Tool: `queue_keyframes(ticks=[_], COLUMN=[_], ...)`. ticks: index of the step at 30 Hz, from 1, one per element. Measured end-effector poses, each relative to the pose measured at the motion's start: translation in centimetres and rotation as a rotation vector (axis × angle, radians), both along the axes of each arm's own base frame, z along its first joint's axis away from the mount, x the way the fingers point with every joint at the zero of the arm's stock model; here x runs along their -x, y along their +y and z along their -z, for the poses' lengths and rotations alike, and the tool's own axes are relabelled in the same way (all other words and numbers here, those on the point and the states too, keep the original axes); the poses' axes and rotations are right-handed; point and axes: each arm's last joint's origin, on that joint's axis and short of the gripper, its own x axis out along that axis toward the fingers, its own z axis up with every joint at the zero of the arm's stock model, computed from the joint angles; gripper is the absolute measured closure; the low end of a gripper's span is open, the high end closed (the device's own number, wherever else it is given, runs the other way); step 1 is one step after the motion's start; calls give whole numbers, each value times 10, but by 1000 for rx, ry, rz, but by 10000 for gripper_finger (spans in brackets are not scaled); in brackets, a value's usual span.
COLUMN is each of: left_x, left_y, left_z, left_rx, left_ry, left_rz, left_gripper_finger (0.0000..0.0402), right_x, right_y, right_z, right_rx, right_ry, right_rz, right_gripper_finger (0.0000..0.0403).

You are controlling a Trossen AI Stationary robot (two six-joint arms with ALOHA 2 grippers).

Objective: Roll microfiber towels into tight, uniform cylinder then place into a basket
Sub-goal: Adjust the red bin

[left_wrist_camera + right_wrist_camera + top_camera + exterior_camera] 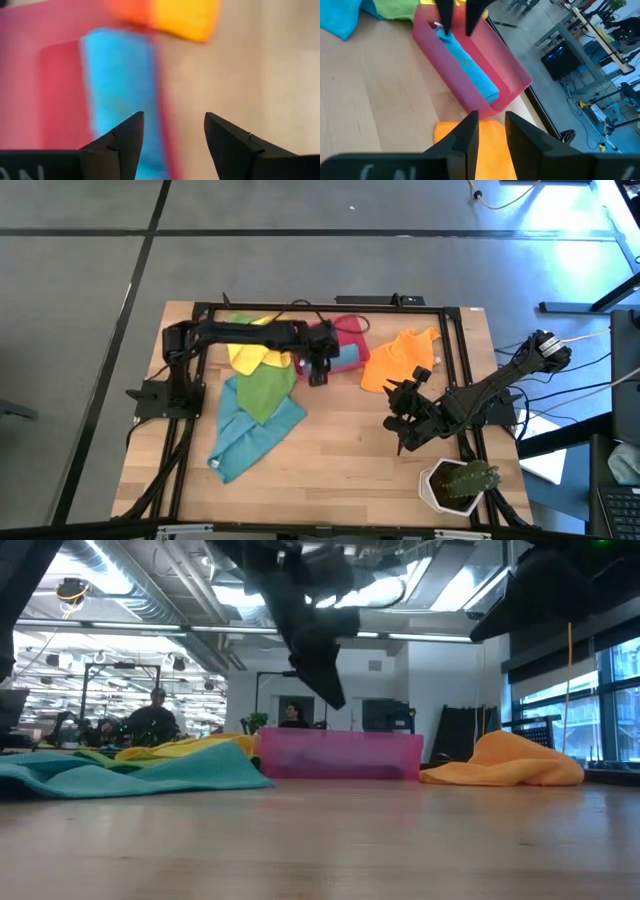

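Red-pink plastic is forming the basket point(492, 65), which is sitting on the wooden table point(340, 450) and serving here as the landmark. Inside it, a rolled teal-blue towel point(470, 67) is lying lengthwise along one long wall, touching nothing but the basket. The left gripper point(317, 370) is hovering just above the basket's near end, its fingers point(125, 142) standing apart with nothing between them; the roll is showing below and beyond them. In the low view the same gripper is hanging dark above the basket's rim.

Beside the basket, on the right arm's side, an orange towel point(400, 358) is lying crumpled. On the opposite side, a yellow towel point(245, 352) is touching the basket, with a green towel point(265, 388) partly under it and a second teal-blue towel point(250, 430) spreading farther out from under the green one.

The right gripper point(491, 131) is waiting well apart from the basket, past the orange towel, its fingers parted by a narrow gap and holding nothing. A white plant pot point(455, 485) is standing near the table's corner, far from the basket.
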Motion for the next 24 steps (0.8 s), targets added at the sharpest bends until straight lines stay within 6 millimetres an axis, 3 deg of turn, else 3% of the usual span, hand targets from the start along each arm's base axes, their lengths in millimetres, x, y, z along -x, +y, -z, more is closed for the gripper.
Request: queue_keyframes(ticks=[6,9,12,17,24], left_x=[-2,5,15,26,27], left_y=[-55,-68,-62,-33,4], left_z=[15,31,50,70,69], left_rx=[-31,-113,-170,-196,-229], left_ry=[53,112,159,157,82], left_rz=[92,70,-10,-144,-265], left_gripper_finger=[210,210,210,210,210], right_x=[0,-2,-4,-7,-9], right_y=[0,1,3,5,4], right_z=[0,0,-1,-3,-3], right_rx=[-12,-23,-25,-25,-23], right_ry=[2,-12,-23,-38,-40], right_rz=[-4,-8,-19,-40,-42], right_gripper_finger=[305,305,305,305,305])
